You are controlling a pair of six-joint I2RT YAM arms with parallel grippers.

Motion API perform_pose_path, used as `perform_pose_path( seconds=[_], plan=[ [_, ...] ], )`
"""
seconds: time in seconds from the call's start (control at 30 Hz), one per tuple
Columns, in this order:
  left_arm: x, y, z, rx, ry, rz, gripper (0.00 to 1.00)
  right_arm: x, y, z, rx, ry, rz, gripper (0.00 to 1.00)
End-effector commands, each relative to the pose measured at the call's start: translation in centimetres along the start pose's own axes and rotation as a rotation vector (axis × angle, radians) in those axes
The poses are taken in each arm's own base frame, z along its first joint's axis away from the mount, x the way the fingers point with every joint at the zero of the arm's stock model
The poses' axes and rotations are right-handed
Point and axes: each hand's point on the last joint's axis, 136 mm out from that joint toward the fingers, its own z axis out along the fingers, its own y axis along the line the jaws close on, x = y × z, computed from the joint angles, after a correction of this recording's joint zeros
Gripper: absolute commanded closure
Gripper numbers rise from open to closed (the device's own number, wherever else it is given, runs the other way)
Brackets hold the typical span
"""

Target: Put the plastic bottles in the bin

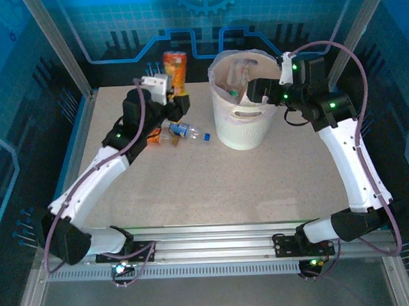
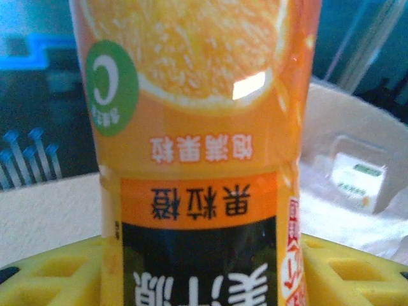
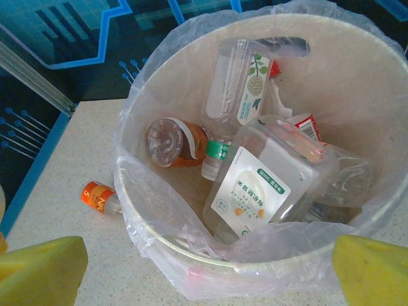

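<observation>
Left gripper (image 2: 201, 274) apparently clamps tall orange plastic bottle (image 2: 191, 95); slick wall may slip. Right gripper (image 3: 207, 271), spread wide and empty over round white plastic bin (image 1: 240, 128), could block drop.

White bin (image 1: 238, 128) is loaded with a few clear bottles (image 3: 255, 185); orange bottle (image 1: 175, 68) is held upright in the left gripper.

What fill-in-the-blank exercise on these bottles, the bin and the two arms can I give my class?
1. The upright bottle between the fingers of the left gripper is coloured ___.
2. Above the bin, the right gripper holds its jaws ___.
3. The bin is lined with a clear plastic ___.
4. The blue-labelled bottle lies on the ___.
Missing words: orange; open; bag; table.
</observation>
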Motion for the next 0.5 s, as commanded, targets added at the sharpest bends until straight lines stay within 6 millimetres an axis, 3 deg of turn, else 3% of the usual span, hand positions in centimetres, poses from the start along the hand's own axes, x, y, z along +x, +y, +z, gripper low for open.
perform_pose_path(
  seconds=[0.0,0.17,0.3,0.47],
  plan=[
    [-4.7,-4.0,1.4,0.15,-0.119,0.132,0.4,-1.1,0.2,-1.5,0.004,-0.072,0.015,0.0],
    [-6.2,-7.8,4.4,0.274,-0.132,0.194,0.41,-2.7,1.0,-2.4,-0.064,-0.132,0.043,0.0],
    [-6.6,-10.5,5.6,0.345,-0.137,0.235,0.42,-4.8,4.4,-3.2,-0.328,-0.187,0.066,0.0],
    [-6.1,-12.9,5.7,0.415,-0.126,0.259,0.42,-6.8,7.9,-3.5,-0.505,-0.219,0.022,0.0]
  ],
)
